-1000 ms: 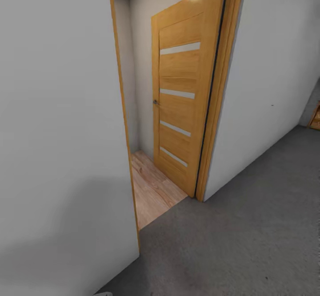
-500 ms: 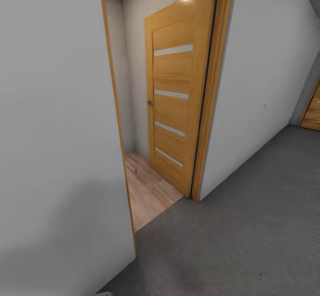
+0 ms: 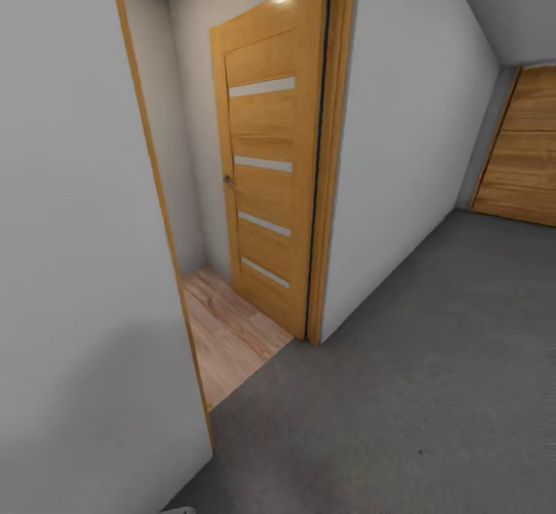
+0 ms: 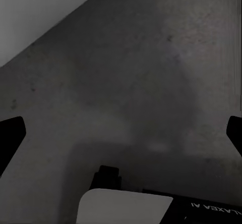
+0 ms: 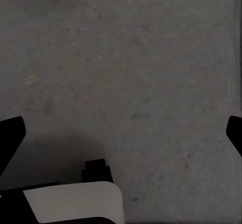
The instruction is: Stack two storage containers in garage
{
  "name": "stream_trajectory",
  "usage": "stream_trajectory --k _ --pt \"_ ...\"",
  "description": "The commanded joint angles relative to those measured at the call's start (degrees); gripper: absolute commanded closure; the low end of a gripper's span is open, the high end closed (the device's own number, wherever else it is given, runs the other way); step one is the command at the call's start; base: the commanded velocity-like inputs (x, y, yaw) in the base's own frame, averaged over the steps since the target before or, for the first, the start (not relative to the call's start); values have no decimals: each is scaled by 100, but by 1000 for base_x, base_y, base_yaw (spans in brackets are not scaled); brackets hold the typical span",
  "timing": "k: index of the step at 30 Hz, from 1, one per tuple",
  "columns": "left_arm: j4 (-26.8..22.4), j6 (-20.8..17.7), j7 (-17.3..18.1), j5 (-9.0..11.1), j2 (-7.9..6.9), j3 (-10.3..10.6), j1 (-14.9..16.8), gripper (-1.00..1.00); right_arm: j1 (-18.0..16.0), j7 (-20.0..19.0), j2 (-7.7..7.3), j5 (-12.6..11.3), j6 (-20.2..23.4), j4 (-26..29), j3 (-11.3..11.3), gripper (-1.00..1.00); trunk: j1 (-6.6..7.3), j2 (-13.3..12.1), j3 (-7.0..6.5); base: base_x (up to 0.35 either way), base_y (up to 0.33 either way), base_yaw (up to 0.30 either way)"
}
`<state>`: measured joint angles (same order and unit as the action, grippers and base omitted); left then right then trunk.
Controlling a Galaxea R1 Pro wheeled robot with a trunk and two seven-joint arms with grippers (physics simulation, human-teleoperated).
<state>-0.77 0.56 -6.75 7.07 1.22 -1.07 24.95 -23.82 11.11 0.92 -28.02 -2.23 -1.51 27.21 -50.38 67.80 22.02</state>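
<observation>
**Lighting and render quality at the doorway**

Head view: even, diffuse illumination, moderately bright, with no hard shadows. A small glare patch sits at the upper corner of the wooden door (image 3: 266,159), suggesting a light overhead. The near white wall (image 3: 69,251) darkens gradually toward its lower part. The grey floor (image 3: 417,390) is evenly lit and slightly soft in texture. Vertical lines lean outward toward the frame edges, a wide-angle distortion. Left wrist view: dim, with a broad soft shadow spreading across the concrete (image 4: 131,82) and a faint bright spot within it. Right wrist view: dim, grainy mottling, with a dark shadow in the corner nearest the gripper.
</observation>
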Motion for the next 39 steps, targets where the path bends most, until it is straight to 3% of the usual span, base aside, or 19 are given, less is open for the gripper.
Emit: stream_trajectory --k 1,27,39 --pt "-2 6 -11 49 1 -5 1 -100 -8 5 5 -55 -23 -16 47 -100 0 4 6 0 0 -282" --pt "-3 6 -11 49 1 -6 1 -100 -7 5 -11 -55 -27 -16 47 -100 0 4 6 0 0 -281" --pt "-3 6 -11 49 1 -4 1 -100 -7 27 -20 -55 -21 -15 47 -100 0 4 6 0 0 -58"
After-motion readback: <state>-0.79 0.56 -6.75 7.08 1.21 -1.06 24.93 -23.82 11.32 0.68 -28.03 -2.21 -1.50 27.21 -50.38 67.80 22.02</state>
